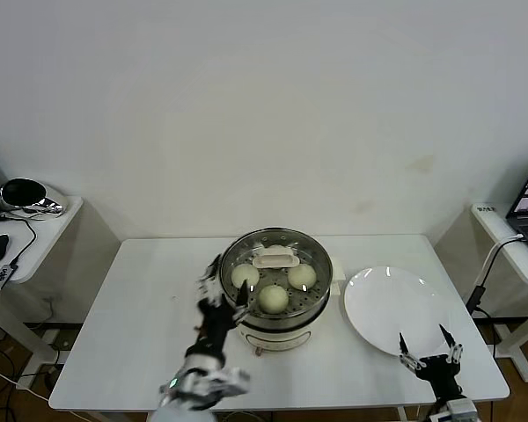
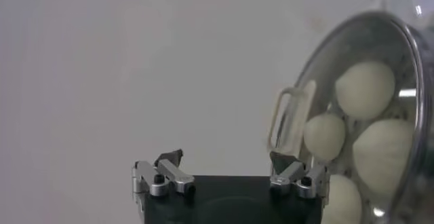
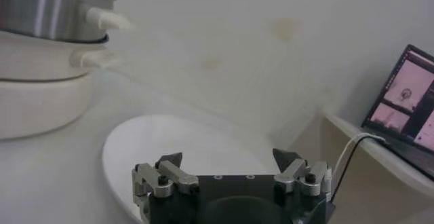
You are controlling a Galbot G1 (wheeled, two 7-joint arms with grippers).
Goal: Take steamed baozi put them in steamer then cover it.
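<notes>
Already you had cream baozi (image 1: pixel 274 299) under glass cover (image 1: pixel 275 256) in steel steamer (image 1: pixel 312 312); left gripper (image 1: pixel 225 297) and right gripper (image 1: pixel 429 346) jaws spread; white table (image 1: pixel 141 308), pale wall.

In the head view, the cover's handle (image 1: pixel 274 257) hides the fourth baozi. The left tool (image 1: pixel 224 288) overlaps the steamer's (image 1: pixel 282 327) left wall. In the left wrist view, the steamer (image 2: pixel 352 49) is cut by the right frame edge. In the right wrist view, the laptop (image 3: pixel 407 103) runs off at right.
</notes>
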